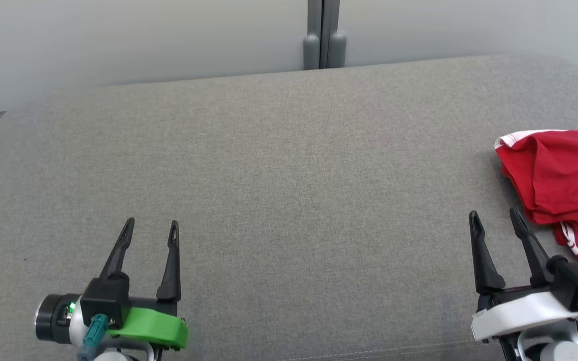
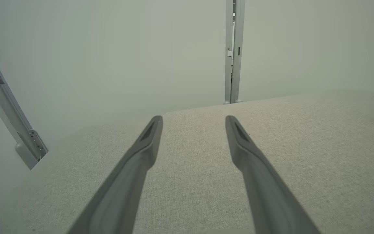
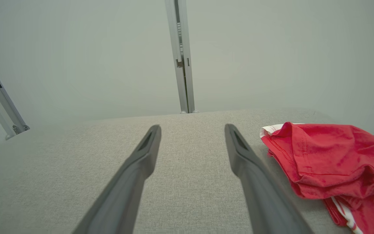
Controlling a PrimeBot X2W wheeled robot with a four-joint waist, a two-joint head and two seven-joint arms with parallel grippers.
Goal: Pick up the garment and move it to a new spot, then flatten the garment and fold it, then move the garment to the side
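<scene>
Left gripper [image 1: 151,223]: released, both long dark fingers spread, nothing between them. It sits over the flat grey woven fabric surface [image 1: 289,175]. Bare cloth lies ahead of its tips and on both sides.

Right gripper [image 1: 494,213]: also released, fingers spread, nothing between them and nothing grasped.

The crumpled red fabric garment with white trim [image 1: 560,180] lies on the surface ahead and to the outer right of the right gripper, just beside its right finger. Can't tell from the head view whether the finger touches the cloth. In the right wrist view the garment [image 3: 330,159] is right of the right finger, bunched in folds. A white-edged hem is at its far corner and white stripes are at its near corner. The gap between the fingers shows plain grey surface.

The garment is well apart from the left gripper, far off to its right across the surface.

Beyond both sets of fingertips is the far edge of the surface, then pale wall panels [image 1: 143,35] joined by a grey vertical post [image 1: 324,35]. The post stands roughly straight ahead, between the two grippers.
</scene>
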